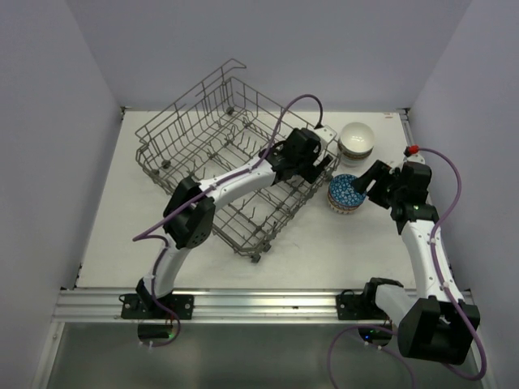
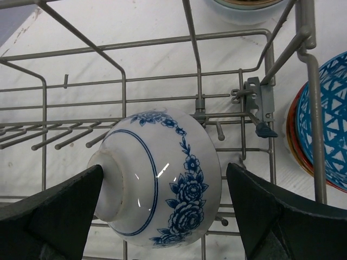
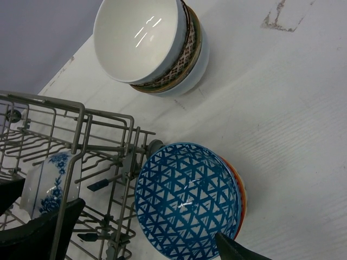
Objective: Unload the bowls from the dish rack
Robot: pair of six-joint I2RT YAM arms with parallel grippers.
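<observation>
The left tool (image 2: 164, 168) gapes wide astride a white, blue-flowered ceramic bowl (image 2: 173, 184) lying sideways in the grey wire dish rack (image 1: 203, 113). Beside the rack, the right tool (image 1: 363, 186) hangs parted and empty over a blue-latticed bowl (image 3: 187, 200) stacked on the white desk (image 3: 293, 108).

This is a robot test cell in a lab, not a kitchen. Plain pale walls (image 1: 49, 121) box in a white surface (image 1: 122, 243) on the left, far and right sides. Along its near edge runs an aluminium rail (image 1: 259, 304), with two white-and-black arms (image 1: 227, 182) bolted to it and purple cables (image 1: 450, 162) looping off them. The only household items are a wire dish rack (image 1: 203, 121) and some bowls (image 1: 355, 139).
</observation>
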